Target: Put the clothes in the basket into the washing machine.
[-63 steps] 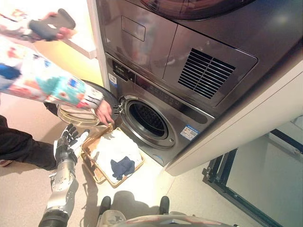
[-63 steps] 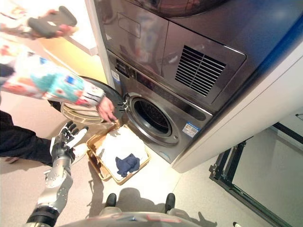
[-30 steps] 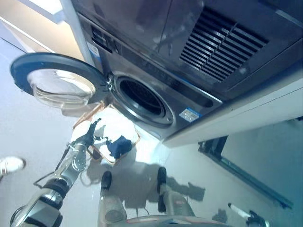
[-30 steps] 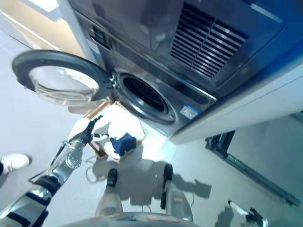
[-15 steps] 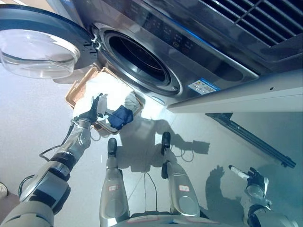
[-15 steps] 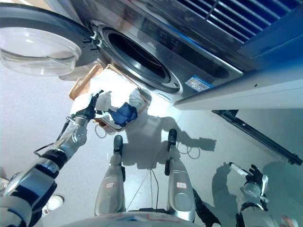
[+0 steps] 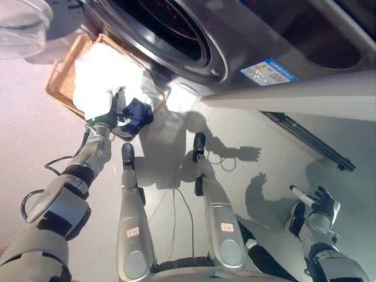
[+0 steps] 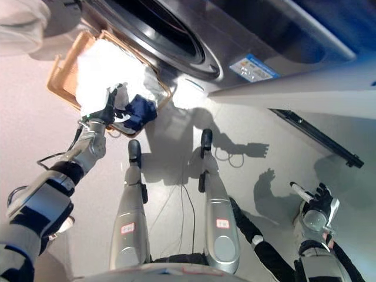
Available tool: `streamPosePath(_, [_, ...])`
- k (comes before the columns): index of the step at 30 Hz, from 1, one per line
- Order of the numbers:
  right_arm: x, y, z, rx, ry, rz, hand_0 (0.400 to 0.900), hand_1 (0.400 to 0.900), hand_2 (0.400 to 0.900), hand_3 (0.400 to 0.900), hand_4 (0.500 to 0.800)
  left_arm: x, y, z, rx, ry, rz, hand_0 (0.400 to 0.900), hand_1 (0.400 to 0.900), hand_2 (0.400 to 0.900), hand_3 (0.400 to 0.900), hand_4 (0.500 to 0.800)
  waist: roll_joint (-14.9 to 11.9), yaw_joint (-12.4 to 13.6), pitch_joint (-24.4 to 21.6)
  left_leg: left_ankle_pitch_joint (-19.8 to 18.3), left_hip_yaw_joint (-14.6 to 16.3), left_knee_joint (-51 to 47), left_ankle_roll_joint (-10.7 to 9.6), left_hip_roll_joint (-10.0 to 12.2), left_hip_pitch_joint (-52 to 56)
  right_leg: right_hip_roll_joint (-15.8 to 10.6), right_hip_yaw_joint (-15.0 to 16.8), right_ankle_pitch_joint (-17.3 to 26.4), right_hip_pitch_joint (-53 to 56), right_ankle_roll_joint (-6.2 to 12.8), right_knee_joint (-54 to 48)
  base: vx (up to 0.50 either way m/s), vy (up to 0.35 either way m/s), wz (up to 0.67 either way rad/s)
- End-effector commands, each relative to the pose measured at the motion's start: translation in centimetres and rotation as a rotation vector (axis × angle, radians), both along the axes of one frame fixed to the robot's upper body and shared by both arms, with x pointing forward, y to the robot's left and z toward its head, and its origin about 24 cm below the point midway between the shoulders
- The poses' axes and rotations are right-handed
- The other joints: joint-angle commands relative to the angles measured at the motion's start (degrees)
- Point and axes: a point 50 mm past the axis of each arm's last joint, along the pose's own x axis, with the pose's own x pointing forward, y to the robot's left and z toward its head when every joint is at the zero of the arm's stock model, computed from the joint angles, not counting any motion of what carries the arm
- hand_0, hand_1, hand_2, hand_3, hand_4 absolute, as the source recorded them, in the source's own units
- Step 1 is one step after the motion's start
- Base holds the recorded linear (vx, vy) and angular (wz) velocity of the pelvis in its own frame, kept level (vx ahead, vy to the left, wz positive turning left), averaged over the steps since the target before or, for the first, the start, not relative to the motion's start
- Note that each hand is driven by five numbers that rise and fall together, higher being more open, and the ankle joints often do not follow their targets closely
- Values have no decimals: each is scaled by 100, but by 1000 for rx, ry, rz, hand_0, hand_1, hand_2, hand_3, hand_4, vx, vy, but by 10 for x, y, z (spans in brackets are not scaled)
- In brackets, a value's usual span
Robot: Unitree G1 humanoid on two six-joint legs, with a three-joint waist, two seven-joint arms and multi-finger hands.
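A wicker basket [image 7: 57, 78] sits on the floor below the washing machine's open drum mouth [image 7: 170, 29]. It holds a heap of white clothes [image 7: 97, 73], with a dark blue garment [image 7: 139, 114] at its near corner. My left hand [image 7: 111, 114] is at the basket's near rim between the white heap and the blue garment. Its fingers are fairly straight and lie against the white cloth. My right hand [image 7: 317, 208] hangs low at the far right over the floor, fingers spread, holding nothing.
The washer's round glass door [image 7: 20, 23] stands swung open at the top left, beside the basket. A black metal rail [image 7: 305, 141] runs along the floor at the right, under the white cabinet edge [image 7: 305, 100].
The camera has tilted far down and closer; the person is no longer by the door. My left hand has reached the basket's rim, and my right hand has come into view.
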Motion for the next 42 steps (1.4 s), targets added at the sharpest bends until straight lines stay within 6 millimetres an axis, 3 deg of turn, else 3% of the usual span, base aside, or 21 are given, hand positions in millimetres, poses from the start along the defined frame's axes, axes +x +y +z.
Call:
streamPosePath(1, [-44, -50, 24, -180, -11, -160, 900, 900, 900, 900, 800, 3, 16, 30, 41, -141, 57, 900, 900, 900, 900, 800, -90, -21, 7, 40, -5, 61, 773, -237, -266, 61, 65, 62, -518, 201, 641, -62, -19, 4])
streamPosePath(9, [-49, -44, 40, -245, -153, -128, 900, 900, 900, 900, 800, 8, 18, 55, 103, -243, 80, 900, 900, 900, 900, 800, -186, -253, 7, 68, -116, 334, 738, -249, -1288, 11, 54, 150, -1421, 213, 765, -85, -41, 4])
streamPosePath(20, [-45, -49, 52, -267, -210, -129, 900, 900, 900, 900, 800, 17, 15, 87, 154, -305, 83, 900, 900, 900, 900, 800, -247, -376, 7, 111, -260, 486, 702, -247, -2160, -53, 57, 234, -2172, 260, 817, -71, -23, 3])
streamPosePath(21, [-43, -49, 54, -270, -215, -127, 900, 900, 900, 900, 800, 18, 16, 91, 158, -312, 90, 845, 845, 845, 845, 767, -250, -387, 7, 128, -278, 478, 696, -241, -2235, -61, 49, 239, -2222, 266, 804, -65, -29, 7])
streamPosePath(22, [-42, -49, 55, -270, -221, -127, 900, 900, 900, 900, 800, 18, 17, 95, 167, -316, 95, 700, 700, 700, 700, 680, -253, -402, 7, 139, -296, 481, 690, -232, -2308, -66, 32, 239, -2273, 268, 806, -53, -39, 9])
streamPosePath(23, [-41, -49, 56, -269, -226, -128, 900, 900, 900, 900, 800, 18, 19, 98, 176, -317, 101, 600, 600, 600, 600, 620, -265, -412, 7, 149, -306, 484, 687, -231, -2375, -62, 29, 244, -2330, 270, 812, -52, -28, 5])
streamPosePath(24, [-40, -50, 57, -271, -228, -127, 900, 900, 900, 900, 800, 18, 21, 100, 197, -316, 107, 400, 400, 400, 400, 500, -272, -427, 7, 157, -328, 496, 684, -235, -2431, -56, 37, 258, -2387, 278, 820, -44, -20, 4])
streamPosePath(31, [-35, -50, 58, -259, -254, -141, 900, 900, 900, 900, 800, 21, 13, 107, 178, -337, 83, 400, 400, 400, 400, 500, -218, -419, 7, 159, -323, 488, 700, -257, -2567, -83, 12, 280, -2517, 278, 813, -25, 13, 1])
streamPosePath(42, [-28, -54, 55, -243, -213, -174, 900, 900, 900, 900, 800, 21, 8, 81, 24, -284, 91, 400, 400, 400, 400, 500, -86, -340, -27, 137, -126, 321, 700, -271, -1976, -75, 27, 239, -2104, 227, 731, 3, 23, -6])
